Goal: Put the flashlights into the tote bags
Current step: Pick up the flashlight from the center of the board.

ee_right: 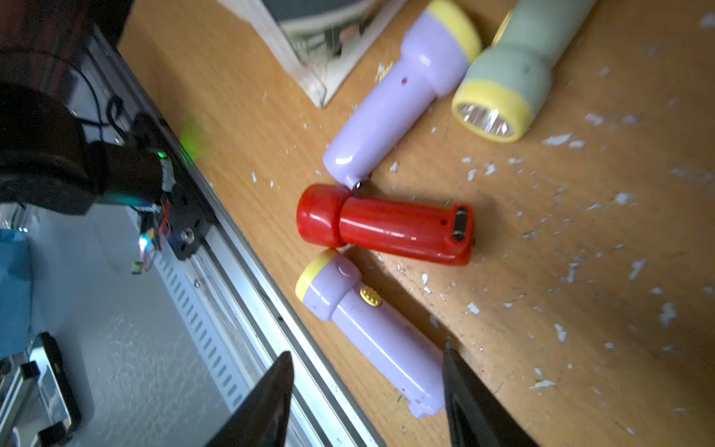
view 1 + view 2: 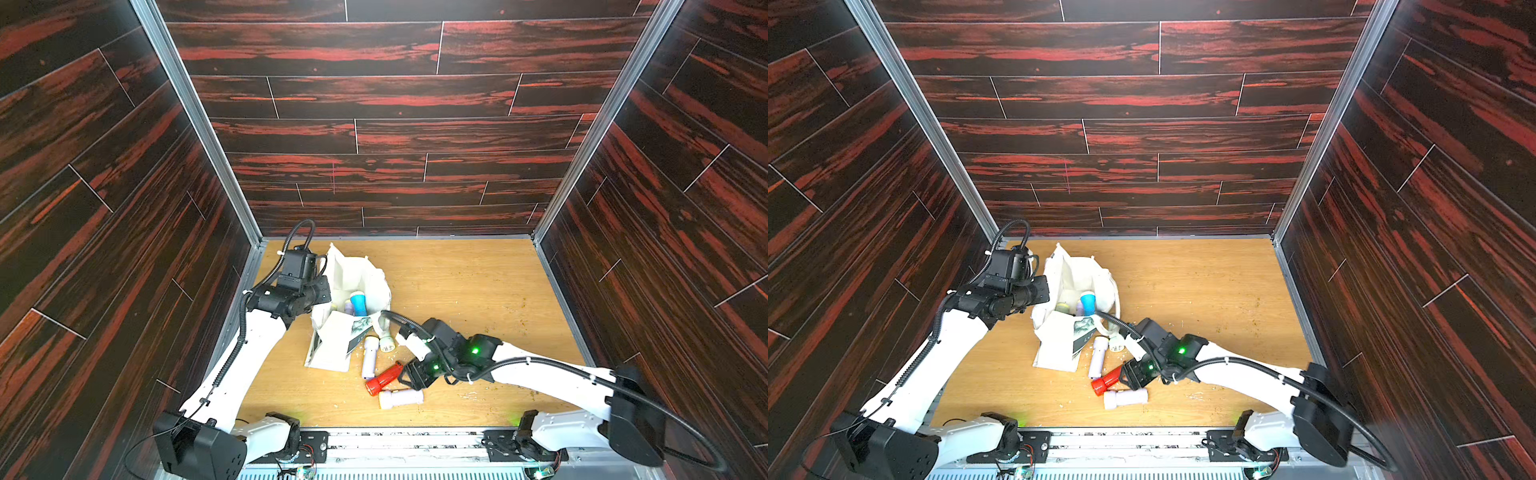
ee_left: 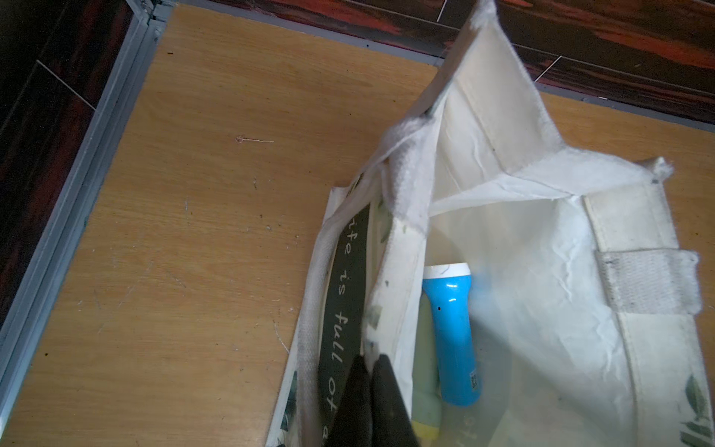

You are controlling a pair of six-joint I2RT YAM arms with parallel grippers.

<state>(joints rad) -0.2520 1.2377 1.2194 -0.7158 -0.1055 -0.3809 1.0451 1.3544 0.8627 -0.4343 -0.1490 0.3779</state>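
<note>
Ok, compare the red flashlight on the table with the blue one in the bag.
The red flashlight lies flat on the table; the blue flashlight sits inside the tote bag. The red one's head is red like its body; the blue one's head ends in a white rim. Both are stubby cylinders with wider heads.

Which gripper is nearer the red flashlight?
Right. The right gripper is open, just by the red flashlight at its tail end; the left gripper is farther off, shut on the rim of the bag.
</note>
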